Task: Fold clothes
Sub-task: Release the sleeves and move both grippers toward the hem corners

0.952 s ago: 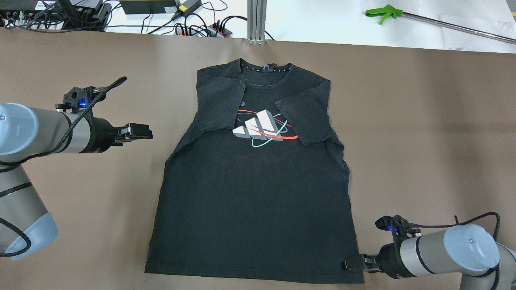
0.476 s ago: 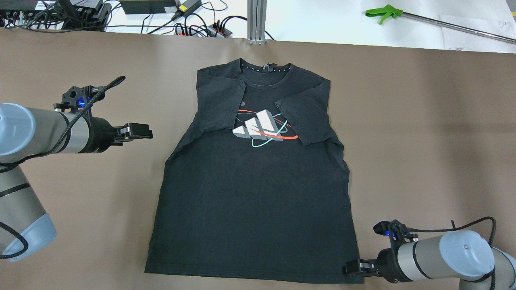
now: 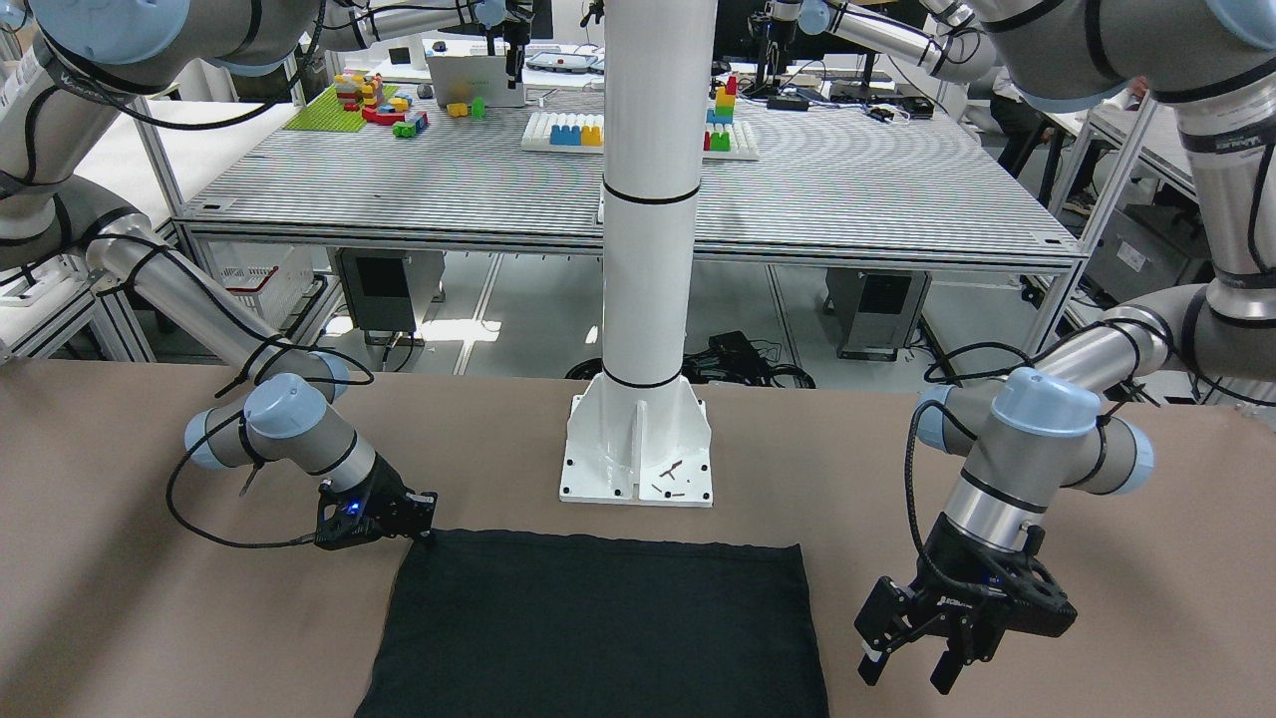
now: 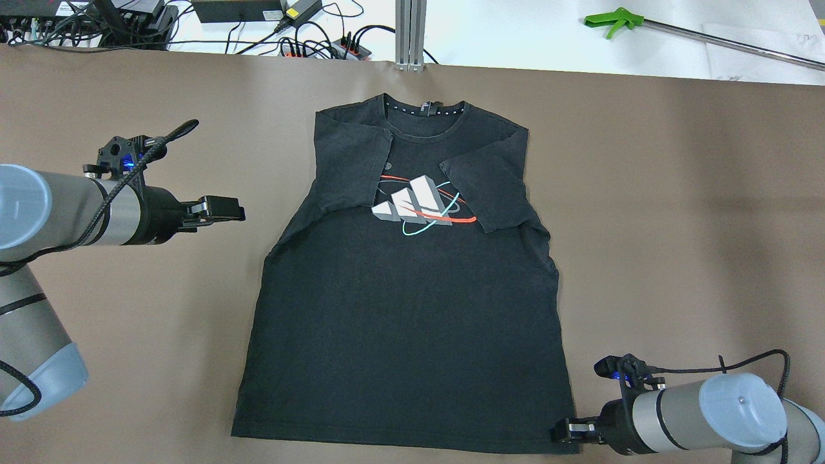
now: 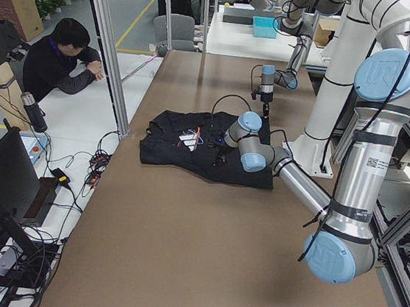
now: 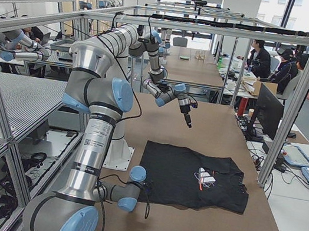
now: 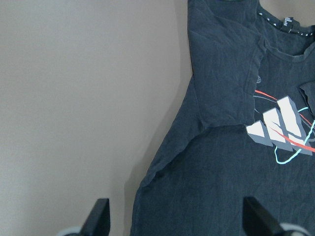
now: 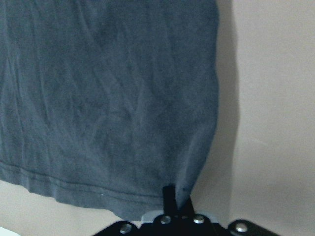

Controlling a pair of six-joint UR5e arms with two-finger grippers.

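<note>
The clothes are one black T-shirt [image 4: 406, 309] with a white, red and teal logo [image 4: 419, 206], lying flat, front up, on the brown table. Both sleeves are folded in over the chest. My left gripper [image 4: 222, 209] hovers open to the left of the shirt at logo height, above bare table; its wrist view shows the fingertips [image 7: 101, 219] wide apart over the shirt's side edge [image 7: 162, 172]. My right gripper [image 4: 561, 430] sits low at the shirt's near right hem corner, shut on that corner [image 8: 184, 196]. The front-facing view shows it at the hem's end [image 3: 424, 514].
A white robot base [image 3: 638, 449] stands just behind the near hem. Past the far table edge lie cables and power strips [image 4: 322, 42], an aluminium post [image 4: 410, 32] and a green-handled tool [image 4: 612, 22]. A person [image 5: 60, 63] sits beyond the table's far side.
My right gripper has slid a little toward the near table edge and come down at the hem corner. The left arm has barely moved. The shirt lies as before.
</note>
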